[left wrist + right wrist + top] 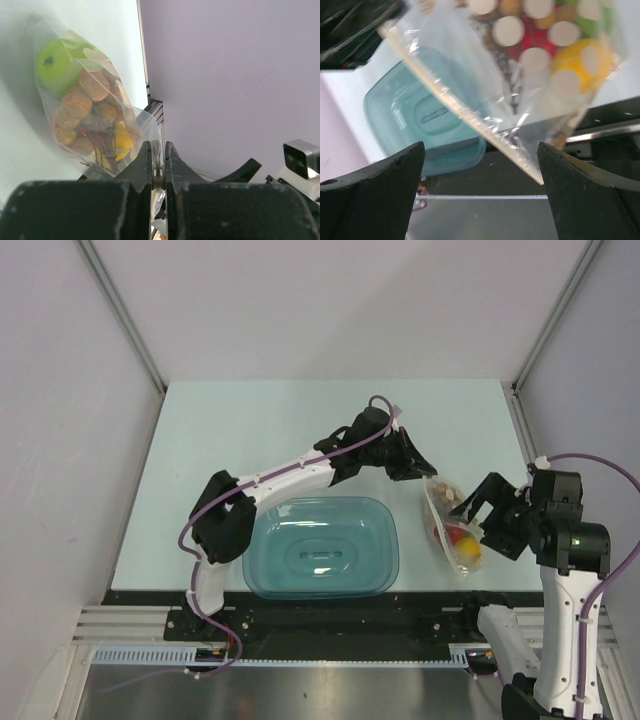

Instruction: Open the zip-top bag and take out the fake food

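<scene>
While pinched, zip-top bag (455, 532) lengthwise near-to-far.

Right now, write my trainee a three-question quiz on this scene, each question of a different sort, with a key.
1. True or false: the left gripper is shut on an edge of the zip-top bag.
2. Pick one. The right gripper is: A) open; B) shut on the bag; C) shut and empty.
3. Fill the gap: the fake food lies ___ the bag.

Key: 1 true; 2 A; 3 inside.
</scene>
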